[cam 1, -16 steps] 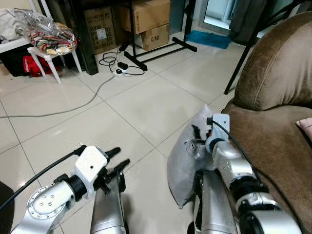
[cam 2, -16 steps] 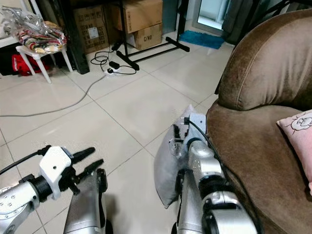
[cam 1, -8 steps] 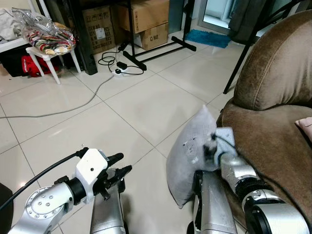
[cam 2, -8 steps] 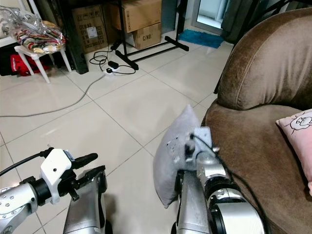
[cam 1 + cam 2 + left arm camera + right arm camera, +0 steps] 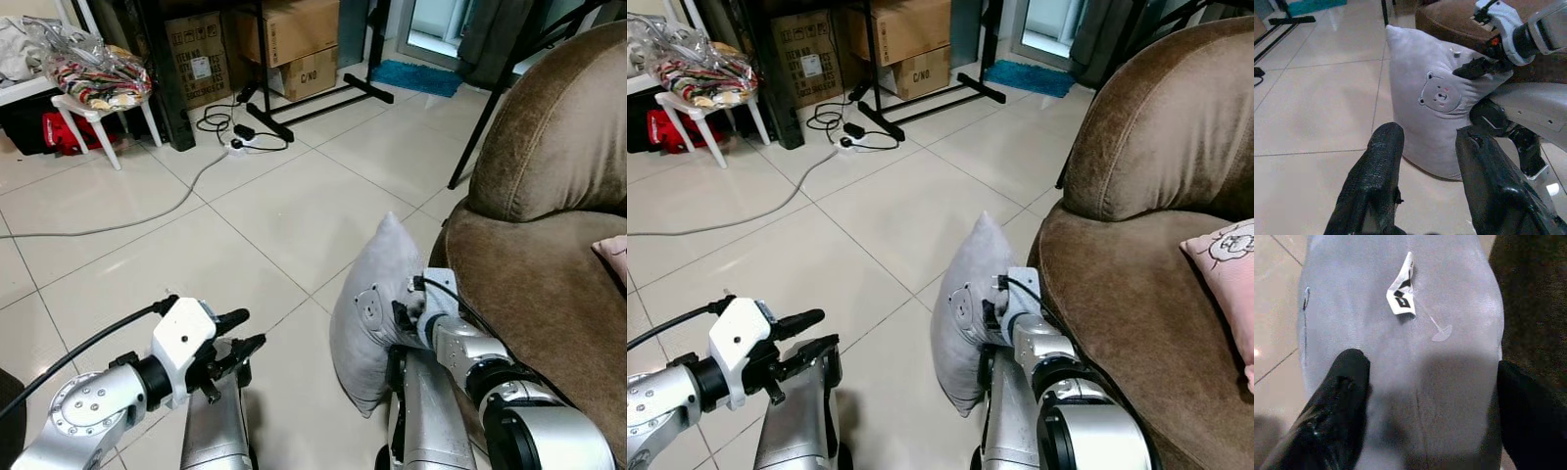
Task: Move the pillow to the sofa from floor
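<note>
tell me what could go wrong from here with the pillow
1. The right gripper has its fingers spread around the soft grey bear-print pillow, not pinching it, so it may slip during lifting.
2. The pillow stands against the brown sofa front and could snag on the seat edge.

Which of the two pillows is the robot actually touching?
The grey pillow standing on the floor against the sofa; the right gripper straddles it. The pink pillow lies untouched on the seat.
</note>
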You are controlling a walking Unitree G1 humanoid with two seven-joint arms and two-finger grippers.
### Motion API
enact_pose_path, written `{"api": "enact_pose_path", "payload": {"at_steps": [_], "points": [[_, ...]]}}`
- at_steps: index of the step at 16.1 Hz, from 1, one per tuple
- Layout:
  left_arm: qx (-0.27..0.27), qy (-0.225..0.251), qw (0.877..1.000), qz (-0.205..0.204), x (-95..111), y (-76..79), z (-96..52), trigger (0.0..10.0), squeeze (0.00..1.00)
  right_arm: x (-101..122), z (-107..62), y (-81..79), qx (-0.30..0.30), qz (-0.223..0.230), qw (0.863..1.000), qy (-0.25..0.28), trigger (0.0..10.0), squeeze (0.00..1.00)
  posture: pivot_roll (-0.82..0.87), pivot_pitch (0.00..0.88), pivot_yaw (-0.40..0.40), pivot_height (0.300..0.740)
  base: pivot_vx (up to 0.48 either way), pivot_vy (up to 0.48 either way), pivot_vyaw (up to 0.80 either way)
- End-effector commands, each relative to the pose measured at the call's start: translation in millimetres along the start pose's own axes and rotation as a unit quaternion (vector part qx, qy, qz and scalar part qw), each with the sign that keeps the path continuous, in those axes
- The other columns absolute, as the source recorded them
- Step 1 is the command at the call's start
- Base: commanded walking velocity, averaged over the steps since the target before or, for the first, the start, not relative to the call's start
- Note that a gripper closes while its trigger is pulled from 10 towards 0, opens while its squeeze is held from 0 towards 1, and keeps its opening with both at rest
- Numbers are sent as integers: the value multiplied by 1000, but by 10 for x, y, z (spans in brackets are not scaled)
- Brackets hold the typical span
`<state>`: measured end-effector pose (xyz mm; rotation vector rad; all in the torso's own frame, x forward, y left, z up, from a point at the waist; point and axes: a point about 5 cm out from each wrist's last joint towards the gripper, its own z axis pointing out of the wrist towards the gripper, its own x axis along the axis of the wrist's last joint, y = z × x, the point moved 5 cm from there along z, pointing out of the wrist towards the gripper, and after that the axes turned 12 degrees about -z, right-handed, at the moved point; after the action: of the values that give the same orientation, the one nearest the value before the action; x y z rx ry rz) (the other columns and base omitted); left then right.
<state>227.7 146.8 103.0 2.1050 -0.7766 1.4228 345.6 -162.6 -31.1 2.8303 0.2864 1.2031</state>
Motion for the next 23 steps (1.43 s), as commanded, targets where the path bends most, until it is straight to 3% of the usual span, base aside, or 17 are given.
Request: {"api": "enact_pose_path", "payload": {"at_steps": [1, 20, 23], "points": [[-6, -10, 1000, -1, -16, -9, 6, 10000, 0, -126, 5, -86, 17, 0, 1000, -27, 0, 0, 31, 0, 22, 441, 0, 0, 0], [-12, -12, 1000, 10, -8, -118, 129, 10000, 0, -19, 13, -163, 32, -11, 999, -12, 0, 0, 16, 0, 21, 441, 0, 0, 0], [5, -12, 1000, 16, -18, -190, 177, 10000, 0, -10, 14, -255, 45, -7, 999, -6, 0, 0, 16, 0, 12, 441, 0, 0, 0]]}}
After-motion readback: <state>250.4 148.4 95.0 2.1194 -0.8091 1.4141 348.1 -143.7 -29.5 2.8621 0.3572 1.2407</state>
